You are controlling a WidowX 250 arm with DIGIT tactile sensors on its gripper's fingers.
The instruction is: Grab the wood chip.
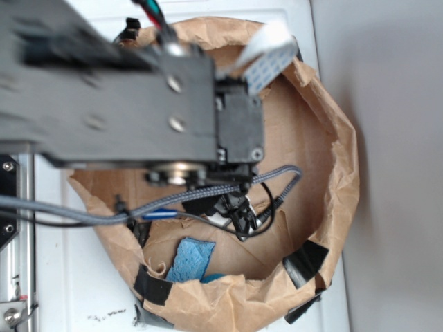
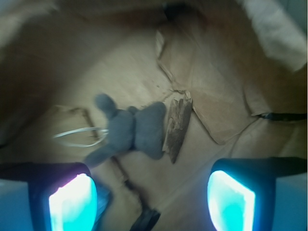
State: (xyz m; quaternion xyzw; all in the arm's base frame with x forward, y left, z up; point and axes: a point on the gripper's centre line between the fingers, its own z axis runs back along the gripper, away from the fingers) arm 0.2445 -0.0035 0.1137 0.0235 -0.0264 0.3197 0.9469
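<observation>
The wood chip (image 2: 177, 126) is a rough brown sliver lying on the brown paper floor, tapering to a point toward the camera. It rests against the right side of a grey plush bunny (image 2: 129, 131) with a white string loop at its left. My gripper (image 2: 151, 202) hangs above them, open, its two glowing cyan pads (image 2: 72, 204) wide apart with nothing between them. The chip sits above and slightly right of the gap's middle in the wrist view. In the exterior view the arm (image 1: 138, 90) hides the chip and the bunny.
Everything sits inside a brown paper bin (image 1: 332, 166) with raised, torn walls patched with black tape (image 1: 304, 259). A blue cloth (image 1: 188, 259) lies near the bin's front wall. Torn paper flaps (image 2: 211, 96) lie right of the chip. Grey cables (image 1: 208, 194) hang under the arm.
</observation>
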